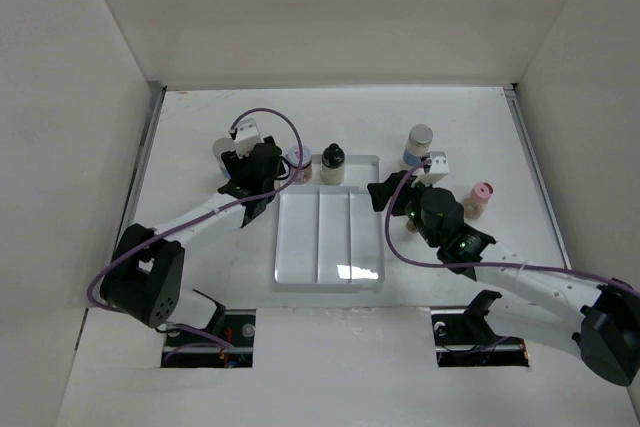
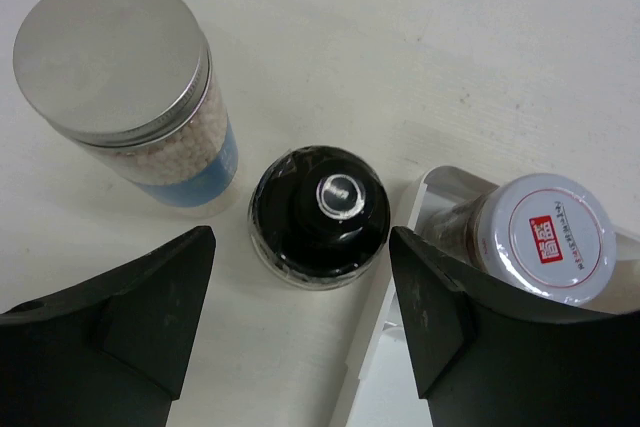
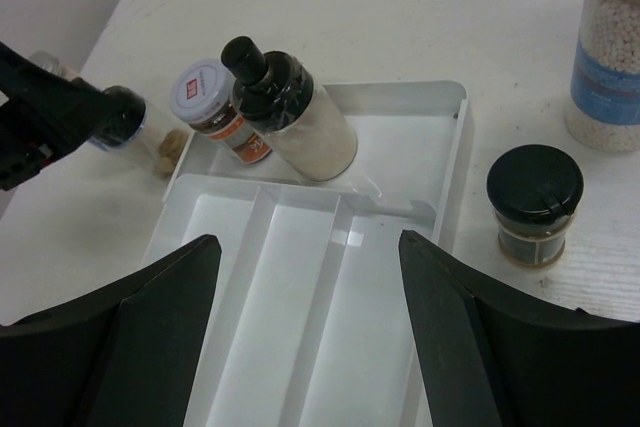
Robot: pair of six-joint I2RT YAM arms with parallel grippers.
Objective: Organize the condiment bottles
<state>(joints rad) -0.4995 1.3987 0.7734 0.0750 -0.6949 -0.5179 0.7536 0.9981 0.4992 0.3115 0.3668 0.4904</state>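
While your right gripper (image 3: pixel 305 252) hangs spread above the tray (image 3: pixel 395 142), a short black-capped jar (image 3: pixel 534 202) stands on the table (image 3: pixel 400 17) just right of it; farther off, your left gripper (image 2: pixel 300 242) straddles, jaws apart, a black-capped bottle (image 2: pixel 320 212) beside the tray's corner.

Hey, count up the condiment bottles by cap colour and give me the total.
Silver-capped jars: 2
Black-capped bottles: 3
White-capped jar: 1
Pink-capped bottle: 1
Total in view: 7
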